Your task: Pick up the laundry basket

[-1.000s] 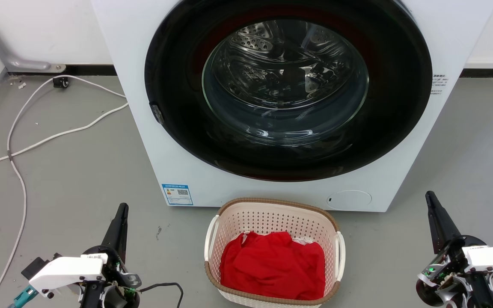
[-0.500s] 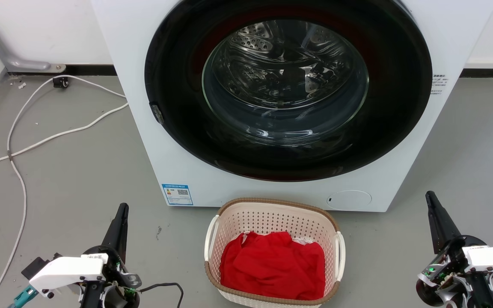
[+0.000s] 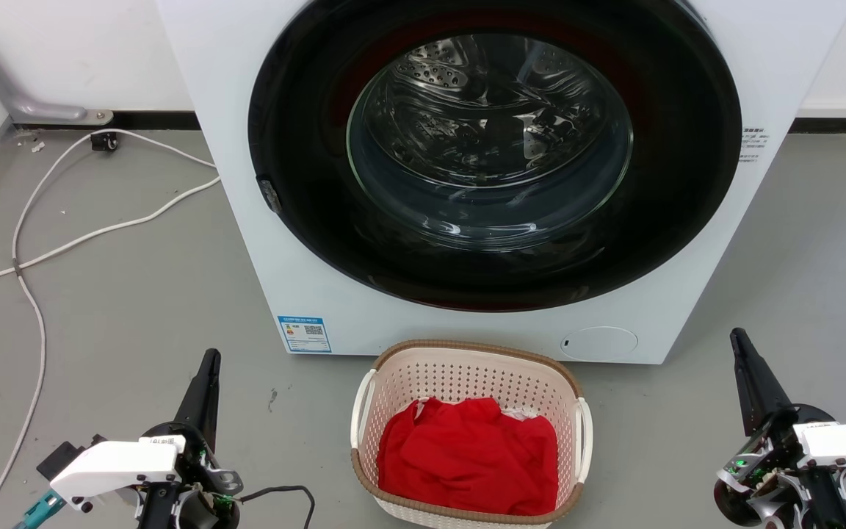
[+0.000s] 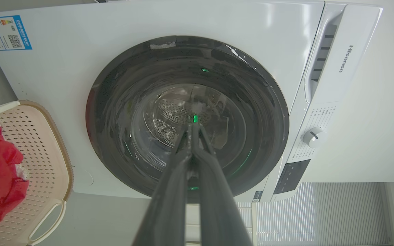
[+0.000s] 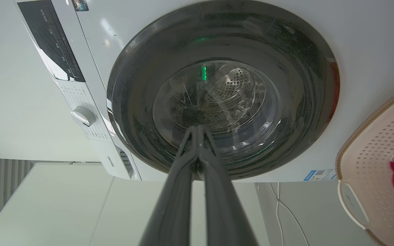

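On the floor [image 3: 136, 286], the laundry basket [image 3: 467, 376] sits between left gripper [image 3: 211, 358] and right gripper [image 3: 737, 338], fingers pressed together; both should spread and take its handles [image 3: 583, 430] evenly.

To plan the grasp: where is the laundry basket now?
In the head view, the laundry basket stands on the floor at bottom centre, just before the washing machine.

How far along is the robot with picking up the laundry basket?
Done: nothing yet. The laundry basket sits on the floor before the washing machine, red cloth inside. In hand: nothing; the left hand and right hand are shut and empty, each apart from the basket on its own side. Left: bring the hands to the white handles, grip, and lift.
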{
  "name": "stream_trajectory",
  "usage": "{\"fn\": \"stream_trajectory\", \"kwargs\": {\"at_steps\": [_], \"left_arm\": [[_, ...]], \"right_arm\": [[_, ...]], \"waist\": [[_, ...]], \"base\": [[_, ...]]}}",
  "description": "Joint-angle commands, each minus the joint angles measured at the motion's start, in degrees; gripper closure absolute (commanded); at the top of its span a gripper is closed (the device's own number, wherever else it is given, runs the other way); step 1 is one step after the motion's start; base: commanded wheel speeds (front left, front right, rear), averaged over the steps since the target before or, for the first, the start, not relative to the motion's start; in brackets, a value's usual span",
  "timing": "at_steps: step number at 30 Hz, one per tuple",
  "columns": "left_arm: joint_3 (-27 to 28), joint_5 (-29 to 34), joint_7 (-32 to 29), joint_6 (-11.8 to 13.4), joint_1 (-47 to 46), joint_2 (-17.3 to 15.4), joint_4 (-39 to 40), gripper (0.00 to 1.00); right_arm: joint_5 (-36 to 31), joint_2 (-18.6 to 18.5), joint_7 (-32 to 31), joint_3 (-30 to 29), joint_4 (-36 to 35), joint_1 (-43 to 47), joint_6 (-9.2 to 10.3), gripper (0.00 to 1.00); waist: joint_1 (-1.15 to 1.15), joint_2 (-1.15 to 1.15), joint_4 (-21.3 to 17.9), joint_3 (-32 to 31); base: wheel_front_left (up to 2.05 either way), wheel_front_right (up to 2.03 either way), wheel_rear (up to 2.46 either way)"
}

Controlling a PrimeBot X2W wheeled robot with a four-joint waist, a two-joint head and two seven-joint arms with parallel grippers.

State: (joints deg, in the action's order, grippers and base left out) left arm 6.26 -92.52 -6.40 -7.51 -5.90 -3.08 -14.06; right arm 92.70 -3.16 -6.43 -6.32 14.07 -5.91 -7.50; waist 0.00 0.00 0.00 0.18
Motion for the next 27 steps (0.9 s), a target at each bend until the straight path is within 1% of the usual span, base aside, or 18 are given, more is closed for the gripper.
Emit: {"fn": "stream_trajectory", "kwargs": {"at_steps": [1, 7, 8, 12, 15, 20, 27], "left_arm": [[0.2, 0.0, -0.1, -0.2, -0.7, 0.0, -0.1, 1.00], [0.3, 0.0, -0.2, -0.2, -0.7, 0.1, -0.1, 1.00], [0.0, 0.0, 0.0, 0.0, 0.1, 0.0, -0.2, 0.00], [-0.4, 0.3, 0.5, 0.0, 1.1, 0.2, -0.8, 0.00], [-0.3, 2.0, 1.4, 0.0, 1.3, 0.2, -0.1, 0.00], [-0.6, 7.9, 2.9, 0.4, 1.5, 0.2, 1.6, 0.00], [-2.0, 17.0, 4.7, 2.3, 1.8, 0.2, 4.2, 0.00]], "right_arm": [[-0.3, 0.2, -0.1, -0.1, 0.0, -0.7, 0.02, 1.00], [-0.4, 0.2, -0.2, -0.1, 0.1, -0.7, 0.02, 1.00], [0.0, 0.0, 0.0, 0.0, 0.1, 0.1, 0.00, 0.00], [-0.2, 0.1, 0.5, 0.1, 1.0, 1.2, 0.01, 0.00], [-1.4, 0.1, 1.4, 0.0, 0.8, 1.5, 0.01, 0.00], [-8.0, 0.1, 2.9, -0.4, -0.9, 1.9, 0.01, 0.00], [-19.2, 0.1, 4.7, 0.2, -4.2, 2.7, 0.01, 0.00]], "waist": [[0.00, 0.00, 0.0, 0.0], [0.00, 0.00, 0.0, 0.0], [0.00, 0.00, 0.0, 0.0], [0.00, 0.00, 0.0, 0.0], [0.00, 0.00, 0.0, 0.0], [0.00, 0.00, -0.1, 0.1], [0.00, 0.00, -0.2, 0.3]], "base": [[0.00, 0.00, 0.00], [0.00, 0.00, 0.00], [0.00, 0.00, 0.00], [0.00, 0.00, 0.00], [0.00, 0.00, 0.00], [0.00, 0.00, 0.00], [0.00, 0.00, 0.00]]}}
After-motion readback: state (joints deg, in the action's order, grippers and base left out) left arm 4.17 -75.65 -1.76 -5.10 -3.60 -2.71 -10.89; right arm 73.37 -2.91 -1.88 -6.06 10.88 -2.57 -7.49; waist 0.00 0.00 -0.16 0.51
